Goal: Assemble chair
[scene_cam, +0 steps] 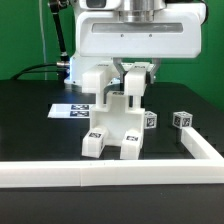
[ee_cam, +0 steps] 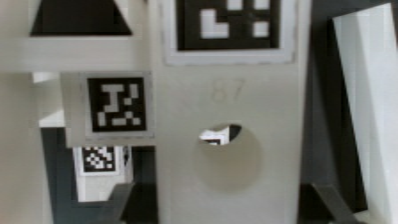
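The partly built white chair [scene_cam: 113, 128] stands on the black table with tags on its feet and sides. A white piece [scene_cam: 134, 92] lies level across its top. My gripper [scene_cam: 134, 73] comes down from above and its jaws close on this piece. In the wrist view the piece [ee_cam: 222, 100] fills the middle, with a tag on it and a small round hole [ee_cam: 221, 137]. It spans the gap between my dark fingers [ee_cam: 146, 200], so the gripper [ee_cam: 237, 208] is shut on it. Another tagged chair part [ee_cam: 111, 105] shows beside it.
A small white tagged cube [scene_cam: 181, 119] lies on the exterior view's right. The marker board [scene_cam: 66, 110] lies flat behind the chair on the left. The low white border rail [scene_cam: 110, 176] runs along the front and up the right side.
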Controlling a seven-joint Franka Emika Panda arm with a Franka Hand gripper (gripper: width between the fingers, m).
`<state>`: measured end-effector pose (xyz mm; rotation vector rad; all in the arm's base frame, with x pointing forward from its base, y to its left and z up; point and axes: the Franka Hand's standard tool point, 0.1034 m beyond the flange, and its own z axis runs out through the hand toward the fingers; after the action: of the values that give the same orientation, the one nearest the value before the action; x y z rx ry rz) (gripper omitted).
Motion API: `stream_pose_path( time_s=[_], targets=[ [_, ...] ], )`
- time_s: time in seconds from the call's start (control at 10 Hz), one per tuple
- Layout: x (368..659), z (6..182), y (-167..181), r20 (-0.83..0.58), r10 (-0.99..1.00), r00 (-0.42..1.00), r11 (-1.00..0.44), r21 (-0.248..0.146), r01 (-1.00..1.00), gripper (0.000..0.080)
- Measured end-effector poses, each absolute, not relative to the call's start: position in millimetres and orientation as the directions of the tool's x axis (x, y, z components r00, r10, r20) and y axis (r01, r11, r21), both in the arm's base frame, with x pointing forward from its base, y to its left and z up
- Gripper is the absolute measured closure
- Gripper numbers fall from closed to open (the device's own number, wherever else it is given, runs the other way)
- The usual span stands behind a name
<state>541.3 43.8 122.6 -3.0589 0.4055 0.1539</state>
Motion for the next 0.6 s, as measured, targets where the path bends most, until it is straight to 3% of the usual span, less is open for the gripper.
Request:
stream_pose_path(
  time_s=[0.6],
  targets=[
    [541.2, 122.4, 44.3, -0.104, -0.258, 0.961, -0.964, -0.038, -0.263, 0.0509]
  ],
)
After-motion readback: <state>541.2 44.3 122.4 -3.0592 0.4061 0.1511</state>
